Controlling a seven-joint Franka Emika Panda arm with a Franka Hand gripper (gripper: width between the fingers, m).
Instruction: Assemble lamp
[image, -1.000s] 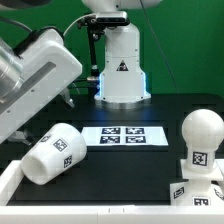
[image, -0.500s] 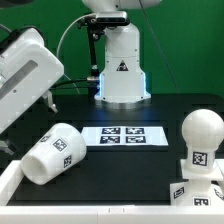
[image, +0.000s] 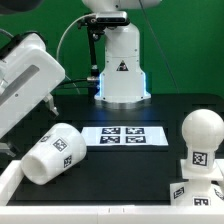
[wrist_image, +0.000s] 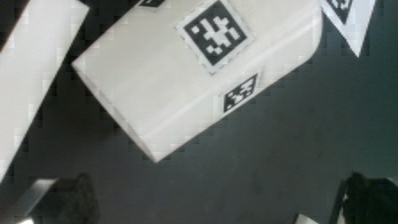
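claw (wrist_image: 210, 196): spread, its two dark fingertips (wrist_image: 54, 195) well apart at the picture's edge in the wrist view, pinching nothing; it hangs over the shade
shade (image: 56, 153): large tapered white cup lying on its side on the surface, just beside the marker board on the exterior view's left; square tags on its wall; its inside cannot be seen
marker board (image: 122, 135): flat white strip of tags, flat on the surface
bulb (image: 201, 140): round-headed, upright, on the marker board's far side from the shade, seated on the base
base (image: 196, 191): angular, tagged, under the bulb
surface (image: 160, 112): black
pedestal (image: 122, 62): white, triangle sticker, behind the marker board
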